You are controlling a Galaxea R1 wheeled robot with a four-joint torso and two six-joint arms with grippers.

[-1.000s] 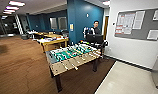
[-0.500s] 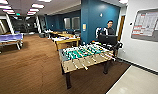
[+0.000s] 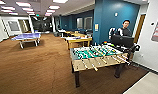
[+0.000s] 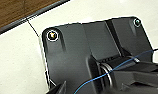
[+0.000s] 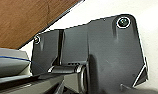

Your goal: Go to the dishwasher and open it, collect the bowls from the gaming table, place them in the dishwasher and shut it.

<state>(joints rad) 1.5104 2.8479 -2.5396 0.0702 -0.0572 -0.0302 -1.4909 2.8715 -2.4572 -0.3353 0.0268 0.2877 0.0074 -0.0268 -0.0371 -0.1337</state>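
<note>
The gaming table [image 3: 78,40] is the football table, close ahead on the right; another table, with a white top and yellow wooden sides, stands past the football table, in front of the blue wall. At this distance I cannot make out anything lying on its top. The bowls and the dishwasher are out of view. The left wrist view looks past the arm's dark plate [image 4: 77,60] onto pale floor and a strip of brown carpet. The right wrist view has its dark plate [image 5: 102,55] over the same pale floor and carpet.
A football table [image 3: 97,57] with a green field and rods stands close ahead on the right. A person [image 3: 123,30] stands behind it at a dark screen. A blue ping-pong table [image 3: 26,37] is far left. Brown carpet [image 3: 32,70] spreads ahead, pale floor [image 3: 147,85] at lower right.
The whole head picture has shifted: the camera has turned left, so the football table sits further right and the ping-pong table has come into the picture.
</note>
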